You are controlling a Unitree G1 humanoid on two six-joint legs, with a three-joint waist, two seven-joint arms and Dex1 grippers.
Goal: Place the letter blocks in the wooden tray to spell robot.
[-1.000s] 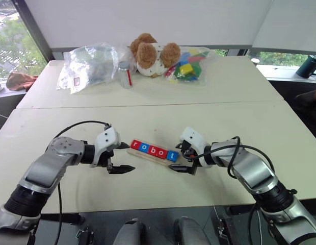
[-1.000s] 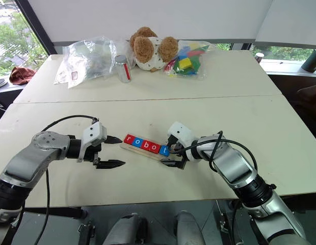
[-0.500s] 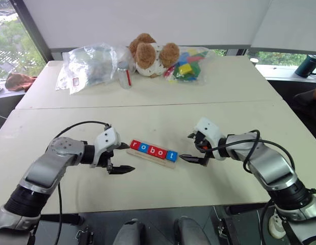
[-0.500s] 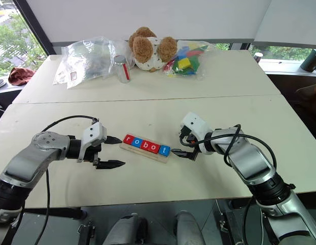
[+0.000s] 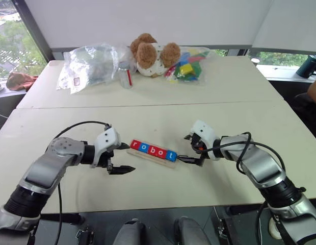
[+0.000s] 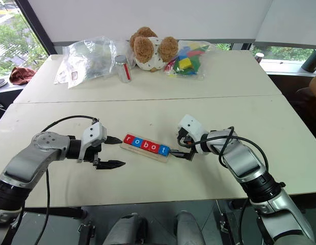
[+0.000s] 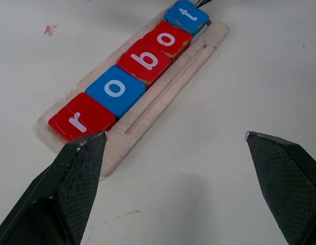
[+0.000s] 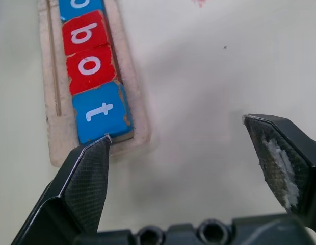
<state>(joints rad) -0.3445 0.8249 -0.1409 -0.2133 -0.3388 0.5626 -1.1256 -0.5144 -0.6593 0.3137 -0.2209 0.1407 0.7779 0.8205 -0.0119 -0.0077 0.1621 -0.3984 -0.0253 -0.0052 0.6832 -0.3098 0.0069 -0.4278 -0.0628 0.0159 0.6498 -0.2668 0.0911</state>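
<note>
Five flat red and blue letter tiles [image 5: 153, 151] lie in the long pale wooden tray [image 7: 163, 89], spelling robot; the left gripper [image 5: 119, 157] and right gripper [image 5: 188, 149] flank its ends, both spread empty; a careless withdrawal could knock the tray askew.

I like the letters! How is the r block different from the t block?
The r block is red, while the t block is blue. The r block sits at the end of the wooden tray nearest the left gripper; the t block sits at the other end, nearest the right gripper. Both are flat square tiles with a white letter, lying in the same row, and neither gripper holds them.
</note>
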